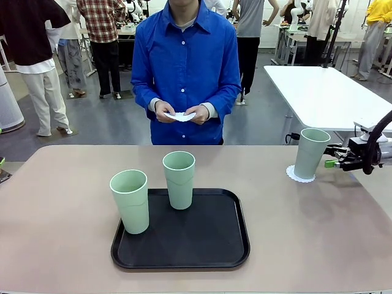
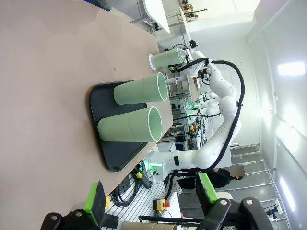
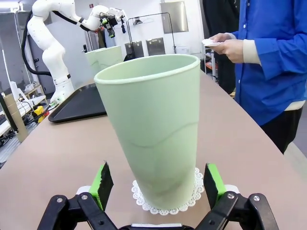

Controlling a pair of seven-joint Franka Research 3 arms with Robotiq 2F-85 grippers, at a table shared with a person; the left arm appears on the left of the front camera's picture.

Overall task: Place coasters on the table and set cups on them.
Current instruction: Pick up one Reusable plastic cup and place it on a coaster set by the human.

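Observation:
One mint-green cup [image 1: 311, 153] stands upright on a lacy white coaster [image 1: 300, 176] at the right of the beige table [image 1: 61, 202]. My right gripper [image 1: 332, 156] is open just to its right. In the right wrist view this cup [image 3: 153, 134] and its coaster [image 3: 168, 207] sit just beyond the gripper [image 3: 157, 184], whose green pads [image 3: 101, 184] stand wide and apart from it. Two more cups [image 1: 130, 201] [image 1: 179, 179] stand on the black tray [image 1: 184, 245]. The person holds white coasters [image 1: 180, 116] in both hands. My left gripper [image 2: 151, 194] is open and holds nothing, well back from the tray [image 2: 103, 139].
The person in a blue shirt [image 1: 187, 67] stands at the far edge, hands above the table's rim. A white table [image 1: 324, 92] stands behind at the right. Bare tabletop lies to the left of the tray and between the tray and the right cup.

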